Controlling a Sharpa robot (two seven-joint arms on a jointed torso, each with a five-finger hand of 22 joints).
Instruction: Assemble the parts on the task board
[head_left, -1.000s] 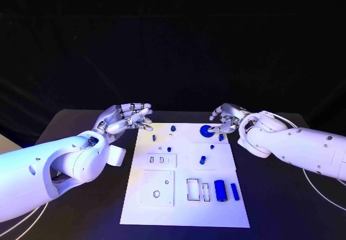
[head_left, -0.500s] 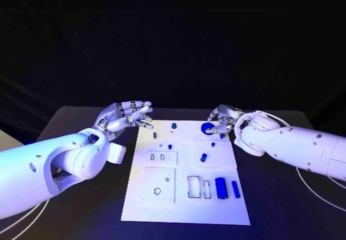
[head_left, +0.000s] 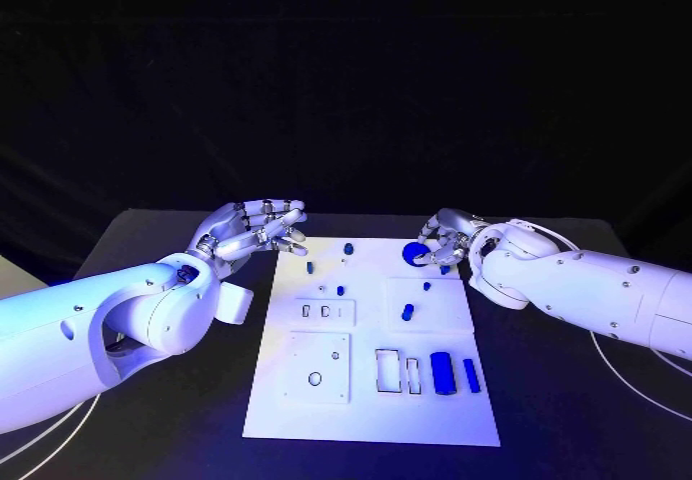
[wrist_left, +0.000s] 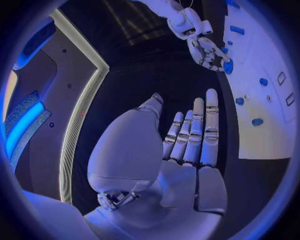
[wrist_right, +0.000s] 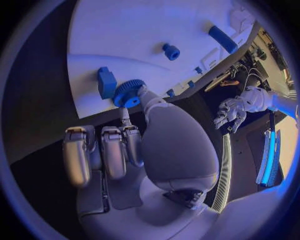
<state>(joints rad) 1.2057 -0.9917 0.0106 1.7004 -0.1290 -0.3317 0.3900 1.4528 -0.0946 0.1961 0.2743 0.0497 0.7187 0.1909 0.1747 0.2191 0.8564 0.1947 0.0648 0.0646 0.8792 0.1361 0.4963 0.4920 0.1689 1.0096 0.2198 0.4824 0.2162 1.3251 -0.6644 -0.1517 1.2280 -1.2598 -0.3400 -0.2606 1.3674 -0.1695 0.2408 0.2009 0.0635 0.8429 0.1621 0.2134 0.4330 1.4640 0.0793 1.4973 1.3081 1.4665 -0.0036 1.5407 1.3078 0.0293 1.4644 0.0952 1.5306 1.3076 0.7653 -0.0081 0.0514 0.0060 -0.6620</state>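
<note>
Black table (head_left: 159, 240) under the board.

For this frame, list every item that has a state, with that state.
Left hand: open, holding nothing, beside the board's far left corner.
Right hand: pinching the blue gear.
Blue gear: held at the task board's far edge.
Task board: flat on the table; several blue parts lie loose on it.

right hand (head_left: 441, 243) w/ blue gear (head_left: 417, 252) at board's (head_left: 372, 400) far edge
</note>
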